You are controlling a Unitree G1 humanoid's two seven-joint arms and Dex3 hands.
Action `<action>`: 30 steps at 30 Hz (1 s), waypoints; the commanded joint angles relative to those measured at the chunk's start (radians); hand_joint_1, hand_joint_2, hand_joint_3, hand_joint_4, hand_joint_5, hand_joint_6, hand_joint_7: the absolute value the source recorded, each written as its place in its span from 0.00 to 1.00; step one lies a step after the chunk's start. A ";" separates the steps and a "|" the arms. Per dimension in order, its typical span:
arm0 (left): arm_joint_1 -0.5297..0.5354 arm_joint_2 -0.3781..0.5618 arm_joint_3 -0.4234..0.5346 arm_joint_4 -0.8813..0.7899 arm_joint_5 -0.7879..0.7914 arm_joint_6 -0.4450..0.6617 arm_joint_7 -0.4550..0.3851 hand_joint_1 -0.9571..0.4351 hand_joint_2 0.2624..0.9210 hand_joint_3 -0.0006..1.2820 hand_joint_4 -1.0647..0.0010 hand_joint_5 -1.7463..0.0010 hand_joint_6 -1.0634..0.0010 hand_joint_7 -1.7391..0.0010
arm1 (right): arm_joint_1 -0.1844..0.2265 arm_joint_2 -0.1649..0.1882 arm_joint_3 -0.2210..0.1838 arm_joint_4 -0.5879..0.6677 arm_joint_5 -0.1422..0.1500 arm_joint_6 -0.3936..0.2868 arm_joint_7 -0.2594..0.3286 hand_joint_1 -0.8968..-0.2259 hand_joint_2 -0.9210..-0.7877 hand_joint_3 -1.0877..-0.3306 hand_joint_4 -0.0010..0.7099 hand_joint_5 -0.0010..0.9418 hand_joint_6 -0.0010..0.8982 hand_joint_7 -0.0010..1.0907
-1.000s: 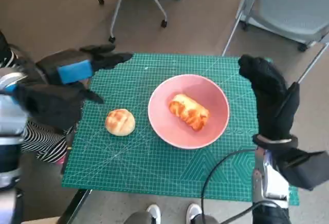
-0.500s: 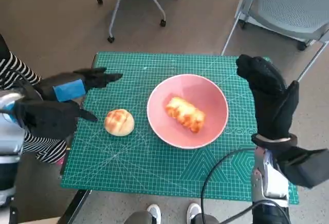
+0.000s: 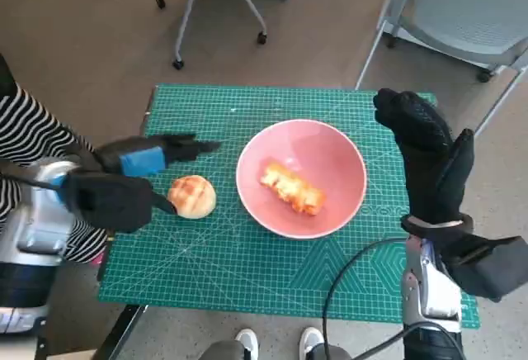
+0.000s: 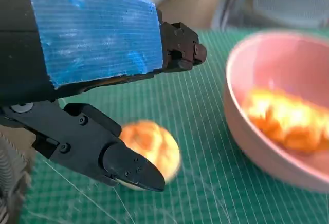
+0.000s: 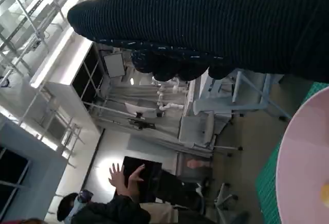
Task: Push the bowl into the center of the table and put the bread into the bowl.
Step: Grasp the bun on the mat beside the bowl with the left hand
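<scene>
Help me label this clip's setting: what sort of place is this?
Probably an office or lab space used for robot trials: a green cutting mat covers the small table, wheeled office chairs stand on the floor beyond it, and a person shows in the right wrist view.

The bowl (image 3: 302,178) looks like smooth pink plastic with a soft sheen. The mat (image 3: 247,269) is matt green, printed with fine white lines. The right hand (image 3: 429,162) wears black ribbed knit; the left hand (image 3: 124,182) — hard matt black — carries rough blue tape (image 4: 95,34). The round bun (image 3: 191,196) has a glossy browned crust.
</scene>
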 commanded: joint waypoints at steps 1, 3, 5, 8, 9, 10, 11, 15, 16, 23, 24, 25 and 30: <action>-0.039 -0.026 -0.026 0.081 0.027 -0.026 0.016 0.56 0.79 0.00 0.90 0.99 0.80 0.99 | 0.020 0.001 0.000 -0.004 0.002 0.020 0.005 0.34 0.00 0.53 0.28 0.01 0.14 0.50; -0.050 -0.040 -0.038 0.117 0.043 -0.034 0.031 0.57 0.79 0.00 0.89 0.99 0.80 0.99 | 0.022 0.000 -0.001 -0.006 0.003 0.021 0.005 0.34 0.00 0.53 0.29 0.01 0.14 0.50; -0.061 -0.054 -0.052 0.155 0.063 -0.046 0.050 0.57 0.80 0.00 0.89 0.99 0.79 0.99 | 0.025 0.000 -0.002 -0.007 0.004 0.022 0.005 0.34 0.00 0.53 0.29 0.01 0.14 0.50; -0.076 -0.072 -0.067 0.205 0.084 -0.061 0.076 0.58 0.80 0.00 0.87 0.99 0.77 0.99 | 0.030 0.001 -0.002 -0.010 0.006 0.023 0.006 0.34 0.00 0.53 0.29 0.01 0.14 0.51; -0.082 -0.082 -0.074 0.229 0.095 -0.064 0.090 0.58 0.80 0.00 0.87 0.99 0.77 0.99 | 0.032 0.001 -0.003 -0.011 0.007 0.022 0.006 0.34 0.00 0.53 0.29 0.01 0.14 0.51; -0.087 -0.088 -0.079 0.246 0.103 -0.067 0.101 0.58 0.80 0.00 0.86 0.99 0.75 0.98 | 0.033 0.001 -0.003 -0.012 0.008 0.022 0.007 0.34 0.00 0.53 0.29 0.01 0.14 0.51; -0.092 -0.097 -0.087 0.266 0.115 -0.066 0.116 0.58 0.80 0.00 0.85 0.99 0.75 0.98 | 0.035 0.001 -0.003 -0.014 0.008 0.022 0.007 0.34 0.00 0.53 0.29 0.01 0.14 0.51; -0.113 -0.125 -0.118 0.335 0.174 -0.060 0.181 0.61 0.82 0.00 0.78 0.99 0.67 0.98 | 0.039 0.001 -0.004 -0.018 0.007 0.023 0.005 0.34 0.00 0.53 0.29 0.01 0.14 0.51; -0.118 -0.130 -0.124 0.350 0.187 -0.060 0.195 0.61 0.82 0.01 0.77 0.99 0.65 0.97 | 0.039 0.001 -0.004 -0.019 0.006 0.024 0.004 0.34 0.00 0.53 0.29 0.01 0.14 0.51; -0.156 -0.153 -0.171 0.467 0.268 -0.056 0.290 0.71 0.91 0.01 0.47 0.97 0.40 0.94 | 0.040 -0.006 -0.013 -0.014 0.006 0.020 0.005 0.33 0.00 0.53 0.28 0.00 0.14 0.51; -0.160 -0.149 -0.175 0.475 0.276 -0.060 0.299 0.72 0.93 0.01 0.38 0.95 0.34 0.92 | 0.041 -0.007 -0.015 -0.013 0.005 0.018 0.005 0.33 0.00 0.53 0.28 0.00 0.14 0.51; -0.164 -0.146 -0.178 0.480 0.280 -0.064 0.306 0.71 0.95 0.02 0.36 0.85 0.36 0.79 | 0.041 -0.008 -0.016 -0.013 0.004 0.017 0.005 0.32 0.00 0.53 0.28 0.00 0.14 0.51; -0.175 -0.121 -0.171 0.464 0.279 -0.083 0.311 0.69 0.98 0.05 0.32 0.42 0.44 0.38 | 0.040 -0.012 -0.021 -0.009 0.000 0.011 0.004 0.32 0.00 0.54 0.28 0.00 0.14 0.51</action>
